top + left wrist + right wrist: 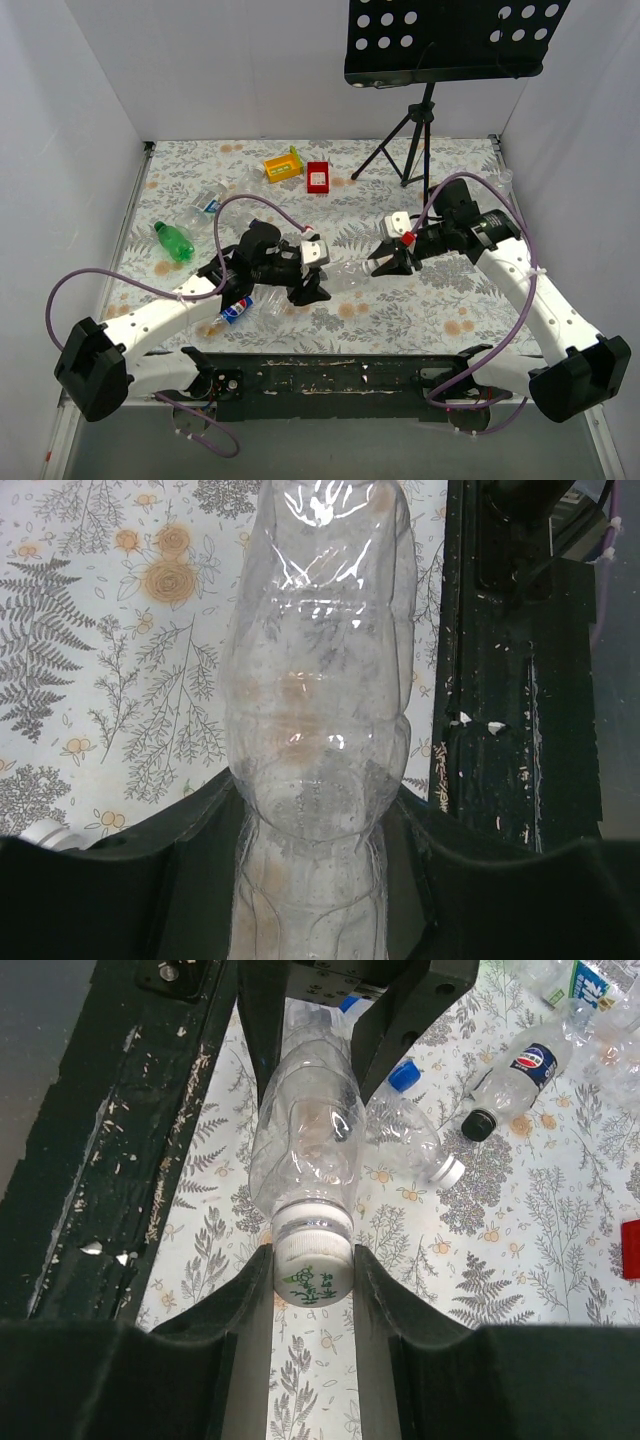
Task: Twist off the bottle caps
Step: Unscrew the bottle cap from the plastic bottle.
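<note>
A clear, label-less bottle [347, 277] hangs tilted, cap end higher, between my two grippers above the table. My left gripper [310, 285] is shut on its lower body; in the left wrist view the bottle [320, 710] fills the gap between the fingers of this gripper [315, 880]. My right gripper [392, 262] is shut on the bottle's whitish cap with green print [312, 1272]; both pads touch the cap's sides in the right wrist view [312, 1285]. The cap sits on the neck of the bottle [305, 1150].
Under the held bottle lie a clear bottle with a white cap [450, 1172], a blue cap [403, 1076] and a Pepsi bottle [236, 310] with a dark cap [478, 1125]. A green bottle [172, 240], yellow tray [283, 165], red tray [318, 177] and tripod [405, 150] stand farther back.
</note>
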Tool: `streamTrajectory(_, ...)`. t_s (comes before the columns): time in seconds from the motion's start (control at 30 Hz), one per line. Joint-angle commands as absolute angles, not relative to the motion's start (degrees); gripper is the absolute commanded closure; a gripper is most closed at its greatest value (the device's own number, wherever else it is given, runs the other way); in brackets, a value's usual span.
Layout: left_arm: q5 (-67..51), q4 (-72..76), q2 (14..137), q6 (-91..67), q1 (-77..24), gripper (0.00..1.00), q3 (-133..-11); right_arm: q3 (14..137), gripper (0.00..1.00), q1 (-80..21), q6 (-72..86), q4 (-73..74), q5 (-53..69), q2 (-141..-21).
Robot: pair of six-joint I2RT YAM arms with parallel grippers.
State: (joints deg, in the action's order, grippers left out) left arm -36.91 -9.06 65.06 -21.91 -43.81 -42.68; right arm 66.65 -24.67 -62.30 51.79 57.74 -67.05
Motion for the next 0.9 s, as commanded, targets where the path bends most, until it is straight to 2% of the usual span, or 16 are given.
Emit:
streamTrajectory(0.0, -43.42, -7.56, 66.26, -21.27, -42.80, 1.00, -43.68, 63.99, 0.95, -24.87, -65.57, 48.61, 56.43, -65.83)
streamTrajectory(0.23, -38.68, -9.31, 67.41, -20.13, -42.72, 1.00, -45.26, 62.76, 0.89, -24.70, -59.51, 44.92, 55.99, -65.13)
streamTrajectory(0.3, -37.53, -9.58, 66.63, -19.87, -42.71, 1.00, -45.18, 62.58, 0.79, -24.52, -56.88, 43.51, 56.07, -65.04)
streamTrajectory(0.43, -36.04, -9.67, 64.69, -19.51, -42.72, 1.00, -44.47, 62.40, 0.50, -23.47, -50.20, 40.70, 55.99, -64.87)
streamTrajectory(0.57, -35.60, -9.76, 64.25, -19.69, -42.80, 1.00, -43.68, 60.91, 0.29, -21.80, -43.17, 36.57, 55.81, -63.81)
streamTrajectory(0.63, -35.25, -9.76, 64.16, -19.78, -42.72, 1.00, -43.33, 60.12, 0.22, -20.22, -39.65, 34.72, 56.86, -63.11)
streamTrajectory(0.87, -33.49, -9.58, 63.46, -19.86, -42.80, 1.00, -42.89, 60.21, 0.16, -15.91, -40.34, 38.67, 61.61, -61.53)
